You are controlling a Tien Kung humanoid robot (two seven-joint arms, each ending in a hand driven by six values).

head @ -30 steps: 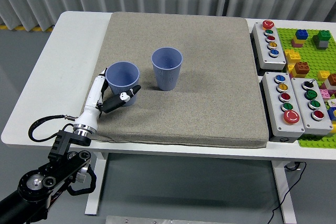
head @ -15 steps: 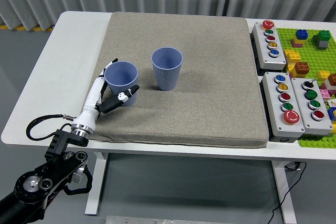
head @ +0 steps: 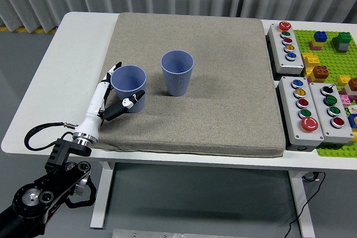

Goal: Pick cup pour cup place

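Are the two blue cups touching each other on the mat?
No. The left cup and the right cup stand apart, with bare grey mat between them.

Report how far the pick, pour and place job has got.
The job looks all but finished: both blue cups stand upright on the grey mat. In hand: the left hand is at the left cup, fingers open around its side, with no closed grasp visible. Left to do: finish letting go of that cup and draw the left hand back. The right arm is out of view.
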